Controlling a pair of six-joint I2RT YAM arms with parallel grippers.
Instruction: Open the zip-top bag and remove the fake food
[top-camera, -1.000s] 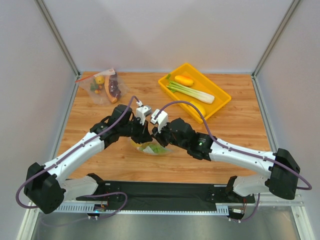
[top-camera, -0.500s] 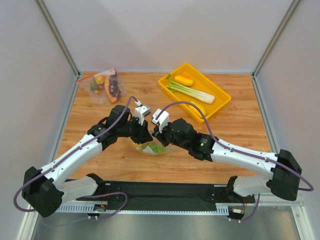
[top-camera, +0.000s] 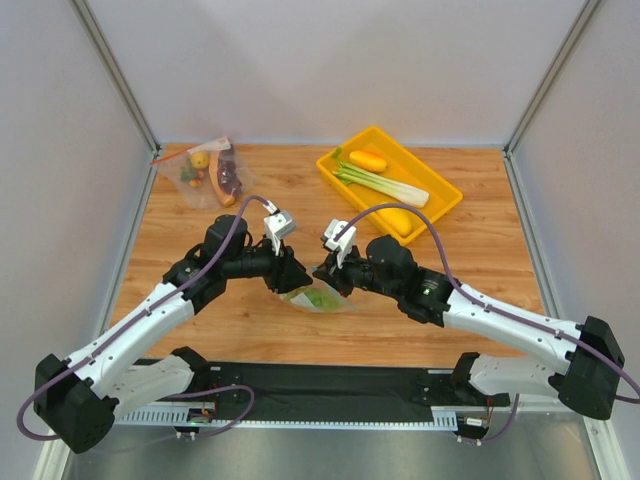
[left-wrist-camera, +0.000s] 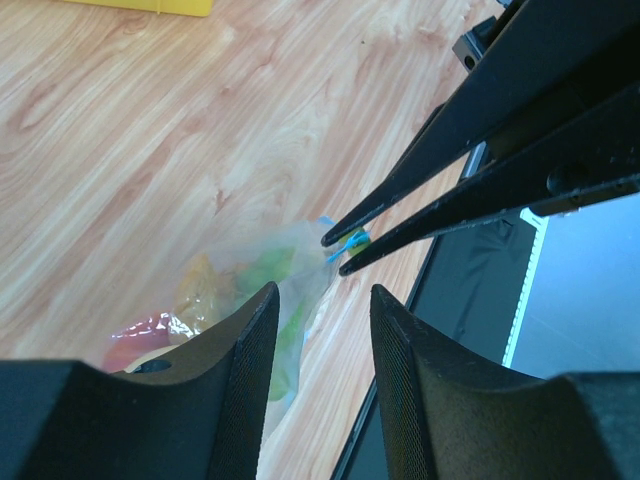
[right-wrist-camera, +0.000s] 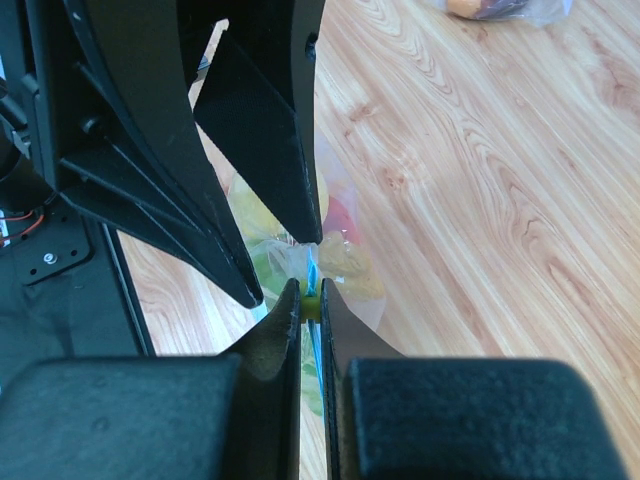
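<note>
Zip-top bag (top-camera: 318, 297) over the centre of the wooden table (top-camera: 480, 250), right gripper (right-wrist-camera: 311, 298) pinching its blue zip strip (left-wrist-camera: 345, 243), left gripper (left-wrist-camera: 322, 295) fingers spread astride the film, fake food (left-wrist-camera: 265, 270) inside.

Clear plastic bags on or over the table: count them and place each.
2. The blue-strip zip-top bag hangs from the right gripper over the front-centre of the table; the red-strip bag lies in its far-left corner.
</note>
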